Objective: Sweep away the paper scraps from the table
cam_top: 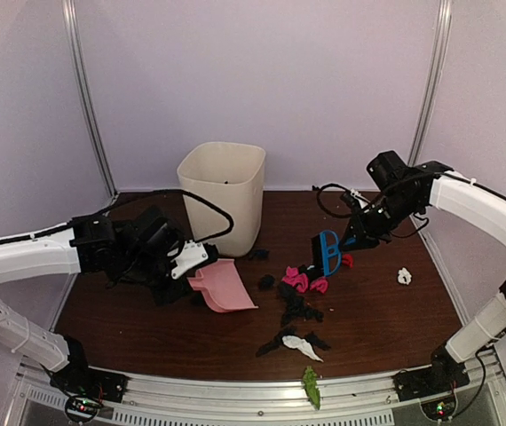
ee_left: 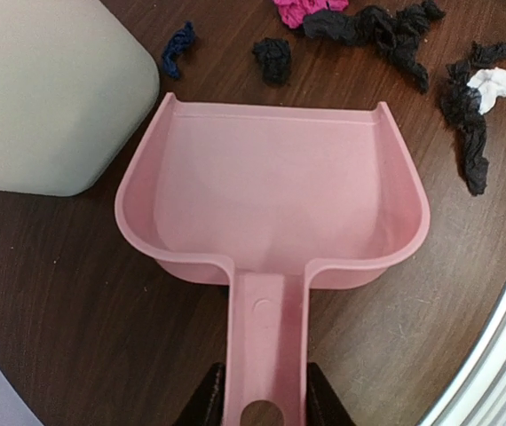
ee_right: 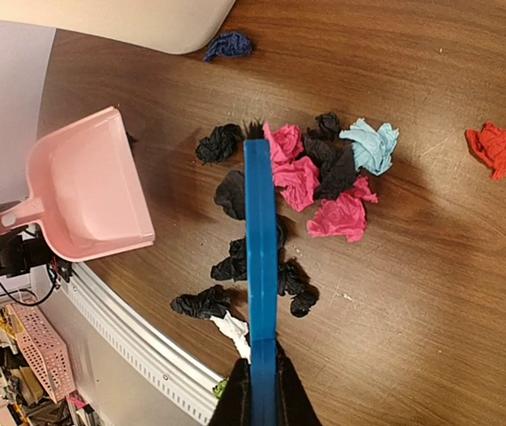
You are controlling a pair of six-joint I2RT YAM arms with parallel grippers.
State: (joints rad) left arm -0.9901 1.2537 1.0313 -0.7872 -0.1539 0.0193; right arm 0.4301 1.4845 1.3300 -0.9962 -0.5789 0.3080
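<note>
The paper scraps [cam_top: 299,282] lie mid-table: black, pink [ee_right: 297,177] and light blue [ee_right: 373,145] wads bunched together, a red wad [ee_right: 494,146] to one side, a white wad [cam_top: 404,276] at the right, and a green one [cam_top: 311,386] on the front rail. My left gripper [ee_left: 264,404] is shut on the handle of the pink dustpan [ee_left: 271,195], which is empty with its mouth facing the scraps. My right gripper [ee_right: 262,390] is shut on the blue brush [ee_right: 260,240], held over the pile with its bristles in the air above the wads.
A cream waste bin [cam_top: 223,193] stands at the back, just behind the dustpan. A dark blue wad [ee_left: 178,47] lies by its base. The silver rail [ee_left: 502,355] runs along the table's front edge.
</note>
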